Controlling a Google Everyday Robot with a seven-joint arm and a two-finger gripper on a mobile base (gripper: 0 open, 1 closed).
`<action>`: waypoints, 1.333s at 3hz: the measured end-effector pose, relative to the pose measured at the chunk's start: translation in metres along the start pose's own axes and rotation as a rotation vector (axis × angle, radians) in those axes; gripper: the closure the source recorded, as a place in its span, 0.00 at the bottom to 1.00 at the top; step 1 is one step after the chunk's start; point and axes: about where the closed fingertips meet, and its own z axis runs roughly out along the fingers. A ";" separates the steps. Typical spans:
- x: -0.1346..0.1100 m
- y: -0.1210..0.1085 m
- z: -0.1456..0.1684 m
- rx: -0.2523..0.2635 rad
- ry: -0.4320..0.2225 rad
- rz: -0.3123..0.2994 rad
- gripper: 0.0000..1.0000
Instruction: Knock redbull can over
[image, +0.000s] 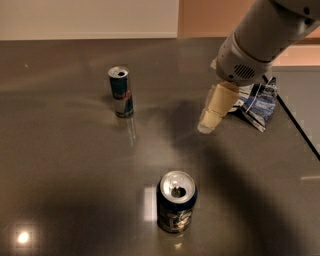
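The hand (208, 123) is seen hanging tip-down over a dark, glossy bench (60, 165), carried by a pale grey arm (265, 35) that is brought in from the upper right corner of the view. Whether the hand is clenched or released cannot be told, and nothing is seen to be grasped by it. The bench is not touched by its tip.

The redbull can (121, 92) is shown upright, well apart from the hand, off to its left as viewed and slightly farther back. Its tab end is turned up, and a faint reflection is thrown on the bench in front of it.

A wider soda can (176, 201), dark blue and opened, is set upright on the near side of the hand, a little to its left. A crumpled blue-and-white bag (257, 102) is laid just beside the hand on its right, partly hidden by the arm. A broad shadow is cast on the bench around and below the hand.
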 end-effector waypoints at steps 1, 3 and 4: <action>-0.039 -0.010 0.036 -0.008 -0.092 0.022 0.00; -0.110 -0.024 0.074 -0.021 -0.273 0.047 0.00; -0.136 -0.029 0.088 -0.027 -0.354 0.068 0.00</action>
